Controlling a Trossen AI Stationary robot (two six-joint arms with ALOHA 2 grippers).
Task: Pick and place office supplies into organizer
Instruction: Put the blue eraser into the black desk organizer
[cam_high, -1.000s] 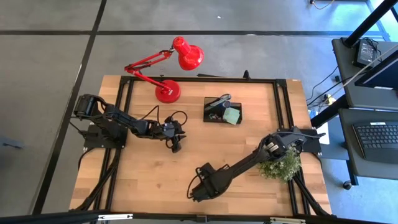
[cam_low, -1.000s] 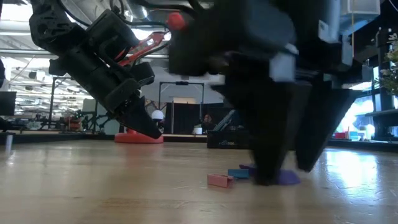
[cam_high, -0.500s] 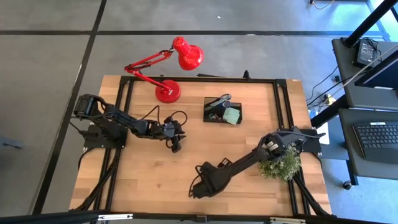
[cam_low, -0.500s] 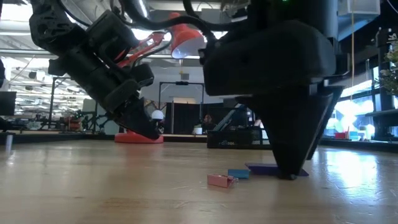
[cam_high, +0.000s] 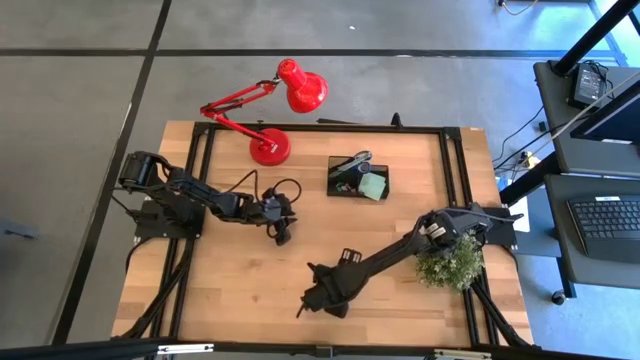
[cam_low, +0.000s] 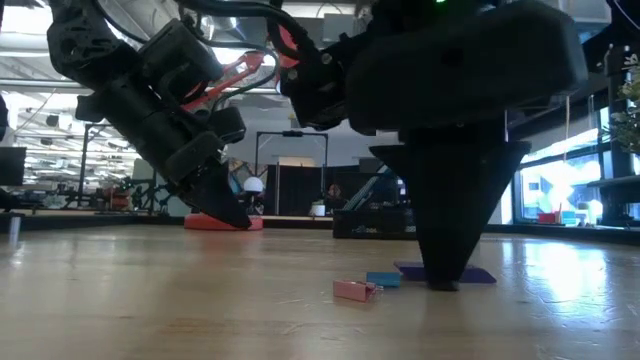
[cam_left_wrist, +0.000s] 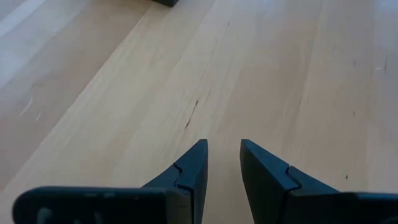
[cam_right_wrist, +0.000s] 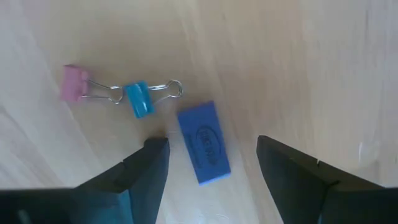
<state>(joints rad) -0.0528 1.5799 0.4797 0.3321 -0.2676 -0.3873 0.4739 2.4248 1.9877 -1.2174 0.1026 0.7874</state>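
Note:
A blue eraser (cam_right_wrist: 204, 143) lies flat on the wooden table near its front edge, beside a pink binder clip (cam_right_wrist: 73, 83) and a blue binder clip (cam_right_wrist: 138, 99) lying in a row. My right gripper (cam_right_wrist: 211, 143) is open and points down, low over the table, with one finger on each side of the eraser and neither touching it; it also shows in the high view (cam_high: 305, 303). My left gripper (cam_high: 283, 237) hangs open a little over bare wood at mid-table, empty. The black organizer (cam_high: 358, 178) stands at the far middle and holds a green sticky-note pad (cam_high: 373, 187).
A red desk lamp (cam_high: 270, 145) stands at the far left of the table. A green bushy plant (cam_high: 450, 265) sits at the right edge beside my right arm. A black metal frame (cam_high: 320, 128) borders the table. Bare wood lies between the grippers and the organizer.
My right gripper has moved a little toward the table's left edge, low over the eraser, and has turned about its wrist: in the low view its two fingers now line up one behind the other. The eraser and the clips stay where they were.

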